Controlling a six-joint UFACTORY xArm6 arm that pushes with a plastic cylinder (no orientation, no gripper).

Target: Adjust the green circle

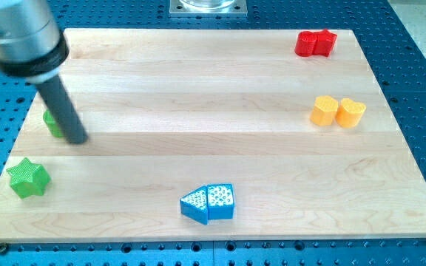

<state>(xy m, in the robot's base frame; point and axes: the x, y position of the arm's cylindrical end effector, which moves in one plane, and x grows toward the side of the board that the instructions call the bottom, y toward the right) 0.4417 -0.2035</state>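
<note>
The green circle (51, 122) sits near the board's left edge, mostly hidden behind my dark rod. My tip (78, 139) rests on the board right beside it, on its right and lower side, touching or nearly touching it. A green star (28, 178) lies below them near the view's bottom left corner of the board.
A blue block (208, 202) made of two joined pieces lies at the bottom middle. A yellow heart-like block (337, 112) sits at the right. A red block (316, 43) sits at the top right. The wooden board (213, 89) lies on a blue perforated table.
</note>
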